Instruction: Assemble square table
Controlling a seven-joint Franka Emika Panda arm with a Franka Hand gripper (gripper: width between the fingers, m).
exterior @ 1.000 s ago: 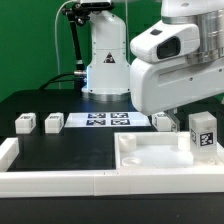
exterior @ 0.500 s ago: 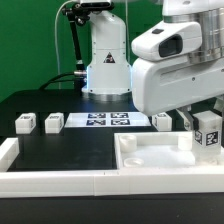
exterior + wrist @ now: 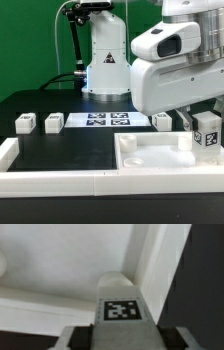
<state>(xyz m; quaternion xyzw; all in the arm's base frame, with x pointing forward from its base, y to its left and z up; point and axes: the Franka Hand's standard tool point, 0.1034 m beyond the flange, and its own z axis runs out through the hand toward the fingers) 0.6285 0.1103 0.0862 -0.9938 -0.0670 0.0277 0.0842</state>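
The gripper was clamped on a leg, holding it upright over the tabletop's corner at the exterior view's right. The tabletop lay on the counter. Three other legs lay behind, flanking the marker board.

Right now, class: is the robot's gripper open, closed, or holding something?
Gripper: closed on a white tagged leg, held at an inner corner of the tabletop.
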